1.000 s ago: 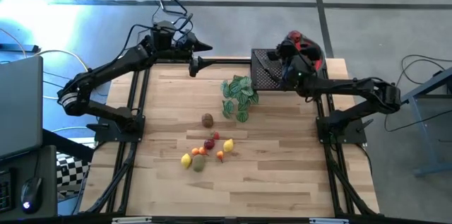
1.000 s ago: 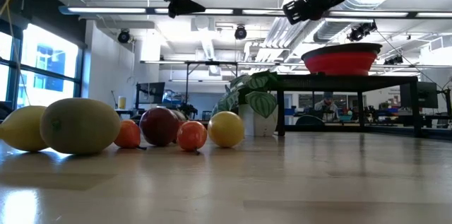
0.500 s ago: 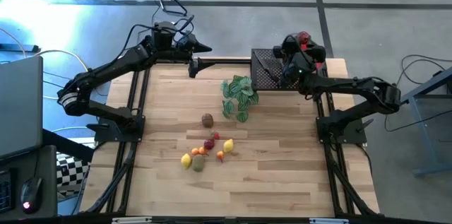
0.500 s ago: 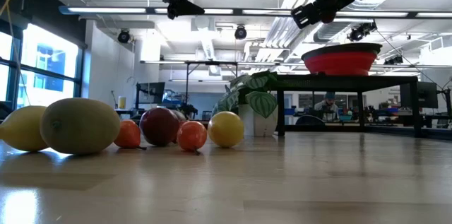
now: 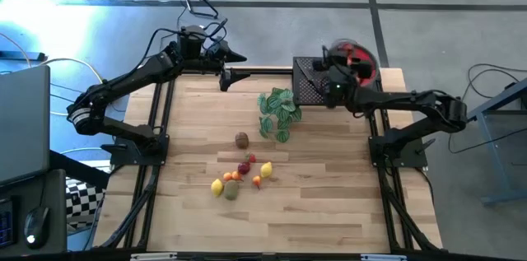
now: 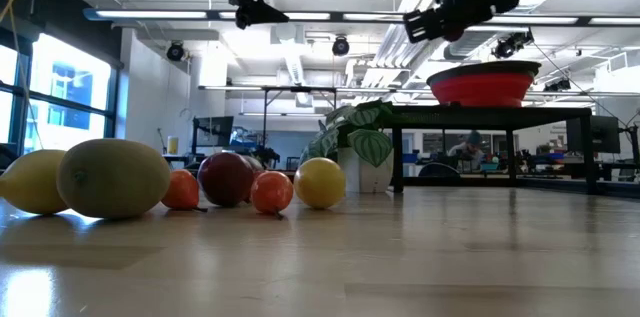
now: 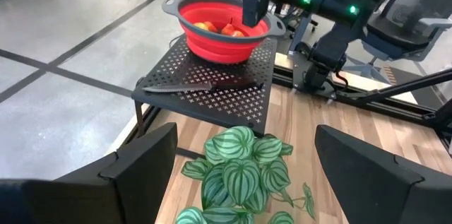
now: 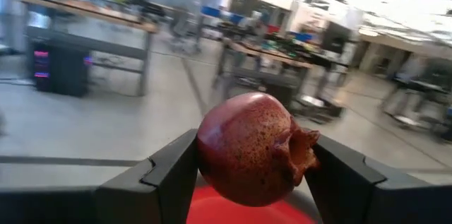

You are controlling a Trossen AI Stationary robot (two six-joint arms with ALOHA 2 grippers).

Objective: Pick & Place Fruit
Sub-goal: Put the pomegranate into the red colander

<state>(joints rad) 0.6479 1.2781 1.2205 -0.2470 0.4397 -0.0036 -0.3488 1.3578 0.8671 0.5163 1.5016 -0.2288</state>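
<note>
Left gripper (image 5: 235, 70): raised over the table's far edge at about 11 o'clock, fingers spread wide, holding nothing.

Fruit cluster (image 5: 239, 177): lemons, red and orange pieces loose on the wooden table (image 5: 329, 203) near centre; one brown piece just beyond at 12 o'clock (beside the leafy sprig (image 5: 278, 113)).

Red bowl (image 7: 222, 30): on the black perforated stand (image 7: 212, 86), apparently already containing fruit.

Right gripper (image 8: 247, 174): above the bowl at 1 o'clock, clamped on a dark red pomegranate (image 8: 251, 146).

Pale wooden table (image 5: 329, 203), perforated black metal stand (image 7: 233, 93), glossy red plastic-looking bowl (image 7: 212, 40), speckled matt pomegranate (image 8: 247, 150).
</note>
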